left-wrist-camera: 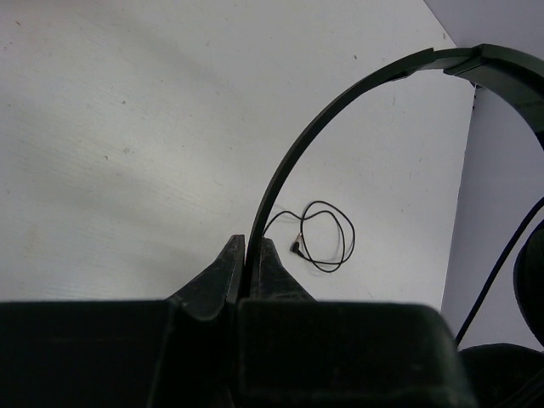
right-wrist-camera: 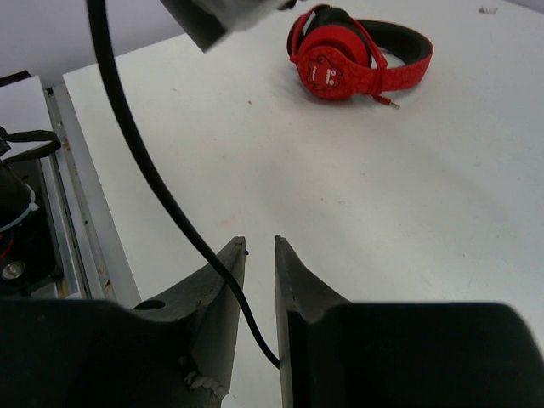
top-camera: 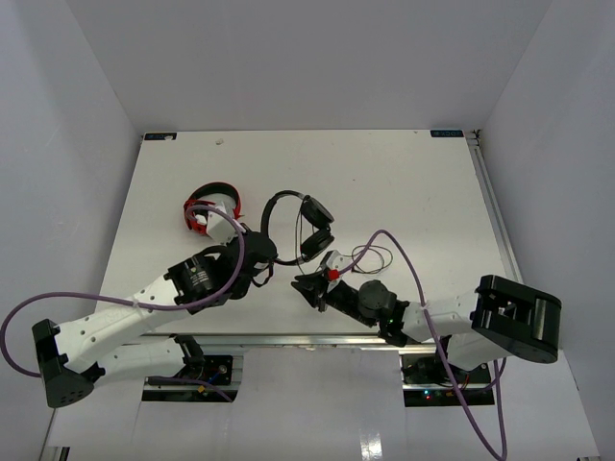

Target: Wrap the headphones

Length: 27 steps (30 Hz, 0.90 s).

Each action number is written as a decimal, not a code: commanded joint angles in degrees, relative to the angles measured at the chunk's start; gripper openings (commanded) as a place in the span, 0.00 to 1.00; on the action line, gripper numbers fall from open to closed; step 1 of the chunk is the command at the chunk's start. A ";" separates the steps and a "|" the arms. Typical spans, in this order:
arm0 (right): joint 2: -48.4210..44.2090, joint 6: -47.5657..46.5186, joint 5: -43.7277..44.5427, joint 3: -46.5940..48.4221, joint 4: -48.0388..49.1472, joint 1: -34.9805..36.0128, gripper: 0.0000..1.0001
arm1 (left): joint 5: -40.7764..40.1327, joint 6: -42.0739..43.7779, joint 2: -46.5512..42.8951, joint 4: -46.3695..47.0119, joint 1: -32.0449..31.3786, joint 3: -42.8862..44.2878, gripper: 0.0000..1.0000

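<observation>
The black headphones (top-camera: 293, 223) are at the table's middle, with their thin headband (left-wrist-camera: 340, 110) arching up from my left gripper (left-wrist-camera: 252, 242). That gripper (top-camera: 263, 254) is shut on the headband. The earcups (top-camera: 317, 226) hang to its right. The thin cable ends in a loose loop with a plug (left-wrist-camera: 323, 240) on the table (top-camera: 370, 257). My right gripper (right-wrist-camera: 260, 242) is slightly open just right of the left one (top-camera: 309, 286). The cable (right-wrist-camera: 136, 144) crosses its left finger and runs down between the jaws, touching the right finger.
Red-and-black headphones (top-camera: 211, 209) lie on the table left of the black pair, also in the right wrist view (right-wrist-camera: 357, 55). The table's near edge with a metal rail (right-wrist-camera: 72, 221) is close to my right gripper. White walls stand on three sides.
</observation>
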 commanded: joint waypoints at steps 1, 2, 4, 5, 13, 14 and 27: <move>2.39 -4.04 -2.04 -0.37 12.24 -0.86 0.27 | 1.28 -1.66 -2.73 2.96 0.05 0.22 0.00; 3.24 -4.04 -2.47 -0.23 13.28 -1.32 0.27 | 1.49 -1.71 -2.94 3.01 0.05 0.12 0.00; 5.45 -4.04 -3.73 0.34 15.24 -2.08 0.27 | 1.80 -1.84 -3.38 3.07 0.05 -0.01 0.00; 6.47 -4.04 -4.25 0.45 16.38 -2.50 0.28 | 1.94 -1.85 -3.65 3.09 0.05 -0.04 0.00; 12.84 -3.22 -10.01 -1.14 27.44 -7.19 0.30 | 2.63 -1.52 -5.21 3.09 0.05 -0.04 0.00; 13.37 -3.36 -11.66 -1.33 28.83 -7.75 0.31 | 2.74 -1.50 -5.35 3.12 0.05 -0.07 0.00; 19.46 1.25 -22.43 1.51 36.71 -15.02 0.09 | 4.31 -1.29 -7.52 3.49 0.05 -1.32 0.00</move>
